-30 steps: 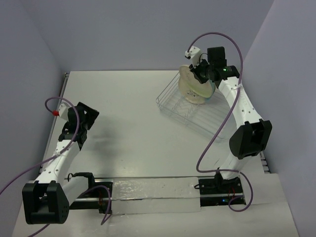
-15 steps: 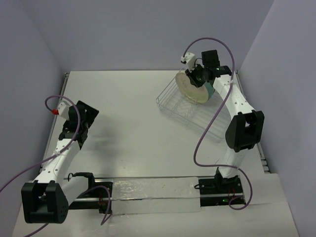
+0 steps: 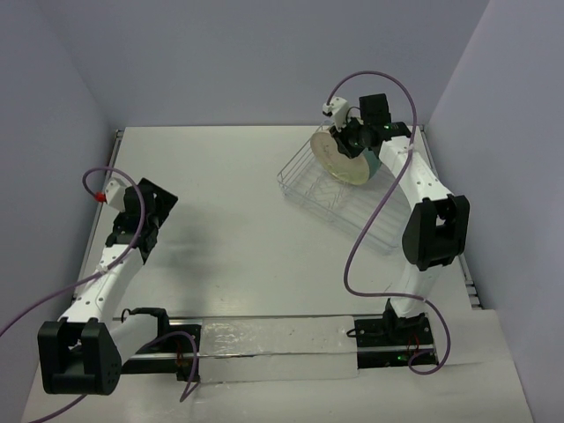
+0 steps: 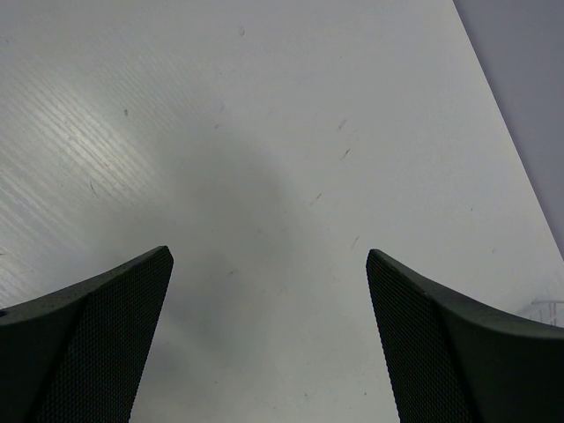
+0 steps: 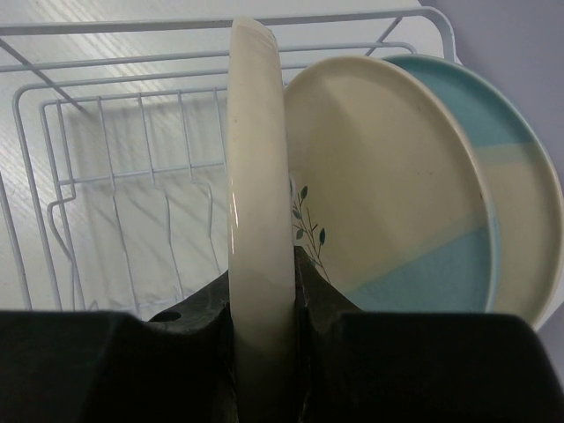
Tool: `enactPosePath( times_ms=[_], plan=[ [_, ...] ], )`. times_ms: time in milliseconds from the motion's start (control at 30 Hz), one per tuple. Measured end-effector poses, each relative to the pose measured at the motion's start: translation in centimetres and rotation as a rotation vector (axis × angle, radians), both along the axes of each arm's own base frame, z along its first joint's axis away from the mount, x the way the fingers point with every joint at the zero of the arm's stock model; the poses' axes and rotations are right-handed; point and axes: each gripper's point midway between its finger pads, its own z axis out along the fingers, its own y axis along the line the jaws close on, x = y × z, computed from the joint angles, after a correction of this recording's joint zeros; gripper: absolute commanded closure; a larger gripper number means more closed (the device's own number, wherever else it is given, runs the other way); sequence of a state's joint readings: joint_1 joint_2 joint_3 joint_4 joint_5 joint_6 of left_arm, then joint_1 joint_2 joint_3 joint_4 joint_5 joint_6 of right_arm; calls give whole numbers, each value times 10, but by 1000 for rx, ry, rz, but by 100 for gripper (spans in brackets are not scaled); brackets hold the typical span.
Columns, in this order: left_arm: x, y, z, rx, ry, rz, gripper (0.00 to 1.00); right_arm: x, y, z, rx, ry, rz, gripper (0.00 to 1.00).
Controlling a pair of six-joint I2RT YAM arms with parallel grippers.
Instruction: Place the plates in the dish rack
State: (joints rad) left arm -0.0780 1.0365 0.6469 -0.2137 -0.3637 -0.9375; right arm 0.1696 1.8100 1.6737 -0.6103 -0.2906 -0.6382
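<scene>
My right gripper [image 3: 352,138] is shut on the rim of the plain cream-yellow plate [image 3: 337,157] and holds it upright on edge over the far end of the wire dish rack [image 3: 310,196]. In the right wrist view the plate [image 5: 260,150] is edge-on between my fingers [image 5: 330,291], above the rack's wires [image 5: 132,115]. Two cream and light-blue plates stand upright in the rack just right of it, one with a sprig motif [image 5: 388,203] and one behind it [image 5: 520,176]. My left gripper [image 4: 269,264] is open and empty above the bare table, far to the left [image 3: 145,211].
The rack lies diagonally at the table's far right, close to the right wall. Its near half [image 3: 379,225] holds no plates. A clear strip [image 3: 264,339] runs along the near edge between the arm bases.
My right gripper has lowered the cream-yellow plate toward the rack. The left arm has barely moved.
</scene>
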Motion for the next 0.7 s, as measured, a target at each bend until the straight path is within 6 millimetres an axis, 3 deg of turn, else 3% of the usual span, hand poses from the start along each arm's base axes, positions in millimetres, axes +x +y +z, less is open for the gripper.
enactPosePath(
  times_ms=[200,400,533,700],
  plan=[
    [-1,-1,-3,4,16,-1,1,8,3,-7,24,-2,-17,94],
    [0,-1,-6,9,29,-3,1,16,7,-18,54,3,-34,81],
    [0,-1,-9,13,39,-2,1,17,7,-20,63,5,-44,58],
    [1,-1,-12,16,52,-5,1,21,0,-25,55,-2,-100,40]
  ],
)
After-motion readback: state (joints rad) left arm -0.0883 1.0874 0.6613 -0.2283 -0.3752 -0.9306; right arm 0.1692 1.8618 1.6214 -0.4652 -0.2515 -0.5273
